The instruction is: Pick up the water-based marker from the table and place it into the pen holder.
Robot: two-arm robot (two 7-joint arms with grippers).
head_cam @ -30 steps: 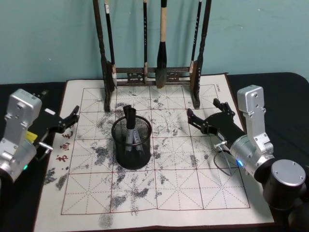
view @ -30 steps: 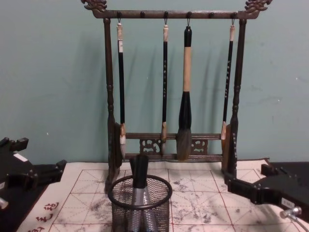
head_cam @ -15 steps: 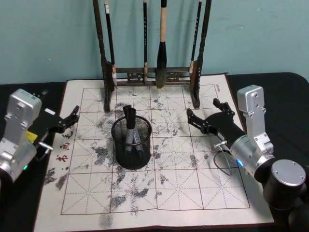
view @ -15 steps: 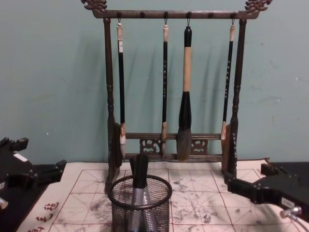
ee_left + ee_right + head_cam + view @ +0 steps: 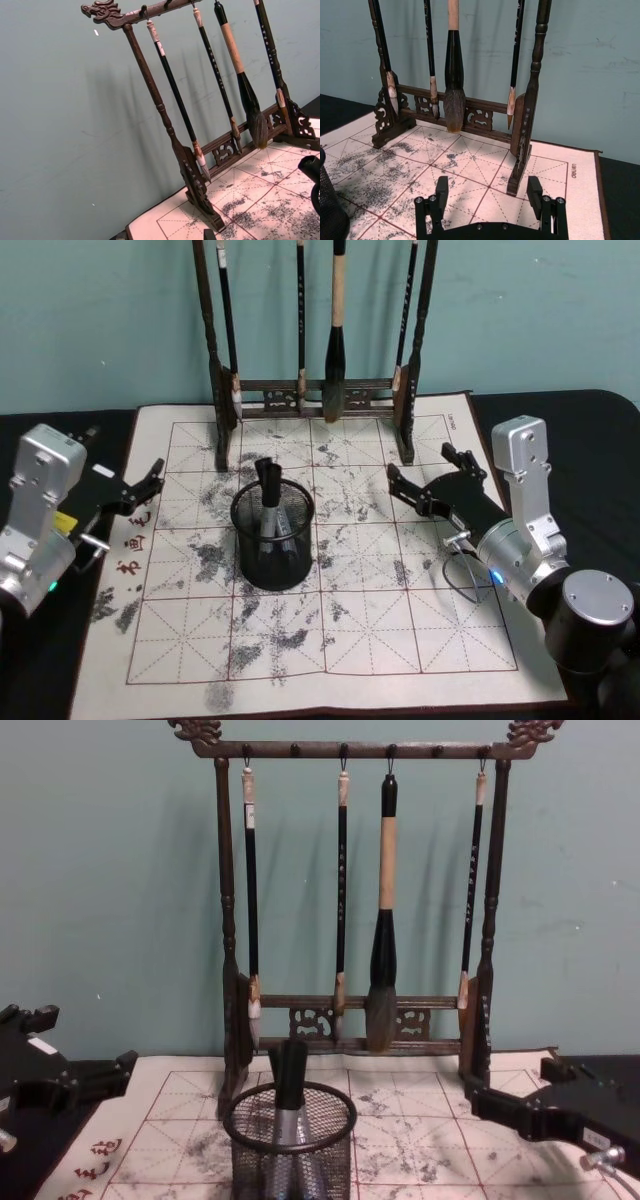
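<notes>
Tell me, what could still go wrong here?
Little, I think. The grey marker with a black cap already stands in the round black wire-mesh pen holder, leaning on its rim, so a bump might tip it. The open right hand sits close to the tall dark wooden brush rack; a careless swing could hit its post. The left hand rests open at the mat's edge.
</notes>
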